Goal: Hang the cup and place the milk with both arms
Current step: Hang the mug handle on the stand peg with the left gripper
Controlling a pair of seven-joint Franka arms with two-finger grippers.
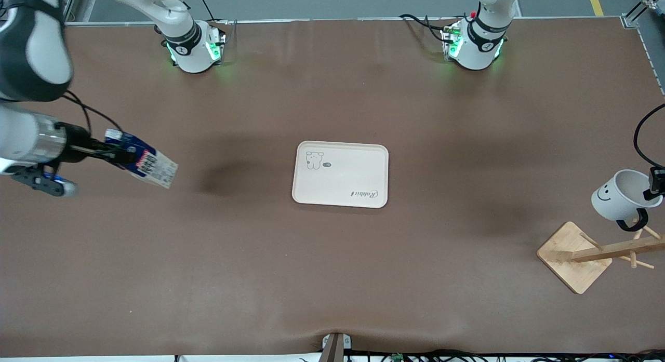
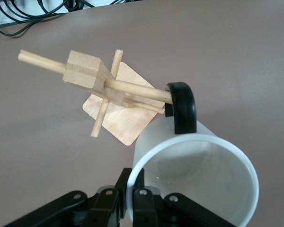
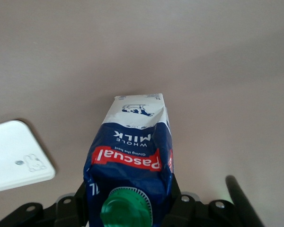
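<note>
Cup [image 1: 618, 196] handle rings rack [image 1: 597, 253] peg; tray [image 1: 340, 174] sits mid-table.

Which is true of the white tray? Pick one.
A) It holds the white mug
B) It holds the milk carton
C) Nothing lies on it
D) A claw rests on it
C: the white rectangular tray is bare; the dark-blue milk carton hangs in the right claw, the white smiley mug in the left claw.

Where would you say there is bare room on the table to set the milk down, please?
The tray at the table's middle is bare, as is the brown cloth around it. The right gripper holds the milk over the right arm's end. It is crowded at the left arm's end, where the left gripper holds the cup at the wooden rack.
</note>
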